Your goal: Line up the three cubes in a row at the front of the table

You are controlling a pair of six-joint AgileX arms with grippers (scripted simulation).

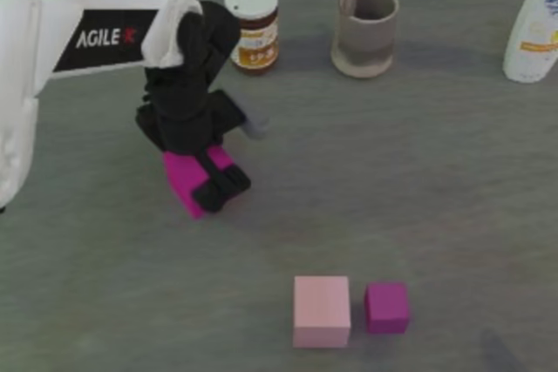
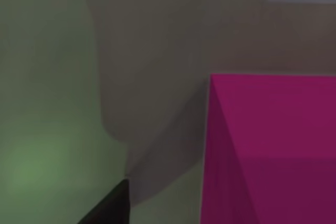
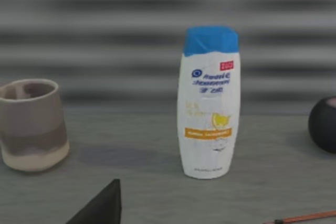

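Grey table (image 1: 453, 180) spans the whole top view, faint wood grain

White AgileX left arm (image 1: 78, 37) reaches in from the top view's left, partly cut off at that edge; black wrist hides most of what is under it

Left gripper (image 1: 214, 182) down on the bright magenta cube (image 1: 185, 179), fingers not yet closed on it, dark fingertips over its right part. Cube only partly visible, upper portion hidden under the gripper, sits left of table centre, turned at an angle to the table edges. In the left wrist view the same cube (image 2: 268, 150) fills the corner, matte, cut off by the frame; one dark fingertip (image 2: 107, 208) just visible, other one out of frame

Right gripper not seen in top view; only a dark tip (image 3: 100, 205) in the right wrist view, opening cannot be told

At the back: shampoo bottle (image 1: 534, 28) cut off at the right edge, ceramic cup (image 1: 365, 29), jar (image 1: 253, 25) with white lid

Pale pink cube (image 1: 322, 311) at front, centre-right, square to the edge. Small purple-magenta cube (image 1: 386, 307) just beside it on its right, narrow gap, well apart from the gripper
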